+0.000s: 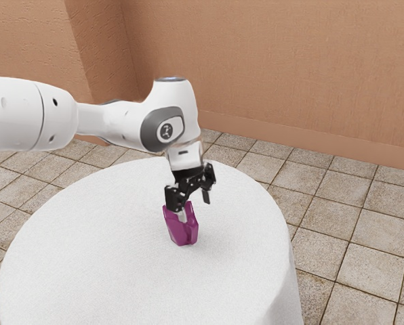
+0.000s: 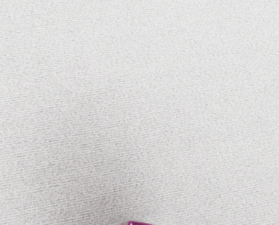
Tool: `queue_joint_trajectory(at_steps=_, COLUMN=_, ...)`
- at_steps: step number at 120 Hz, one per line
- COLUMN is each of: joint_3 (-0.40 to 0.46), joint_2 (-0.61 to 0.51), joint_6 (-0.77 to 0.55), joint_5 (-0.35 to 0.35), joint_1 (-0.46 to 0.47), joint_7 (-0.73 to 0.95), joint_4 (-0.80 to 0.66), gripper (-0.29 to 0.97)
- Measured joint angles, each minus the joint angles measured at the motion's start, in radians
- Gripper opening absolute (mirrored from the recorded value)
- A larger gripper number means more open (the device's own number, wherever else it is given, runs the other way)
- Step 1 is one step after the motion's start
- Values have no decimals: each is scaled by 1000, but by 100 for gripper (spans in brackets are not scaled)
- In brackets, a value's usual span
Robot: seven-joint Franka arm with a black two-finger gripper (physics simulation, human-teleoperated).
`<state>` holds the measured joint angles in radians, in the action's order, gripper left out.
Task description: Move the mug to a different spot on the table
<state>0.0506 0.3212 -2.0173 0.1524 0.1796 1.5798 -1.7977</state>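
Fingers [image 1: 183,215] clamped on the rim of the tilted purple mug [image 1: 182,233], at the round white desk's [image 1: 87,257] middle.

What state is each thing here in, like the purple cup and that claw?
mug: mouth up, near the middle of the table, not tipped over.
gripper: down at the mug's rim; whether it grips cannot be told.
table: round, white-covered, bearing the mug.

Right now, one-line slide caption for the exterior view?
Franka arm's hand at the rim of a magenta mug on a round white table, tiled floor and tan walls behind.
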Motion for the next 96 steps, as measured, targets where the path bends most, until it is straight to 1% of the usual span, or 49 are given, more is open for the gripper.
queue_joint_trajectory(at_steps=15, joint_3=-32, joint_2=55, joint_6=-50, joint_5=17, joint_1=1, joint_7=74, joint_4=-6, gripper=68)
queue_joint_trajectory(at_steps=33, joint_3=-41, joint_2=75, joint_6=-90, joint_5=30, joint_1=10, joint_7=119, joint_4=-7, gripper=68)
queue_joint_trajectory(at_steps=55, joint_3=-45, joint_2=103, joint_6=-118, joint_5=-33, joint_1=21, joint_7=99, joint_4=-5, gripper=68)
queue_joint_trajectory(at_steps=96, joint_3=-49, joint_2=118, joint_6=-151, joint_5=-79, joint_1=21, joint_7=-1, joint_4=-2, gripper=68)
